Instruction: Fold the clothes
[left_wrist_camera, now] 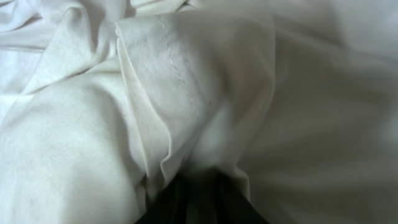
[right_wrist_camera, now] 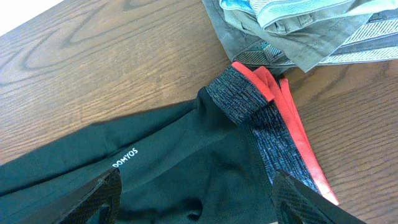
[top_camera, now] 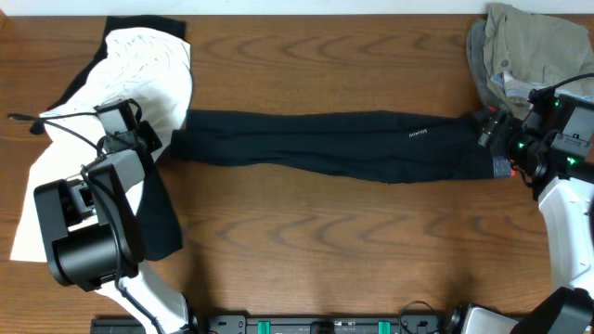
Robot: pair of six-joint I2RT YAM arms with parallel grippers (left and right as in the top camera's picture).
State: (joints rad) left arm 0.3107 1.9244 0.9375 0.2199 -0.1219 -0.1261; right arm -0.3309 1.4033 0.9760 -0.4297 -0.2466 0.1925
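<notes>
Your right hand (right_wrist_camera: 196, 177) hangs spread, leggings waistband (right_wrist_camera: 239, 93) just ahead for a pinch; left hand (top_camera: 148, 139) grip, can't tell

leggings (top_camera: 334, 147) centre, lying left-right | shirt (top_camera: 158, 65) left end | shorts (top_camera: 538, 37) right end
</notes>
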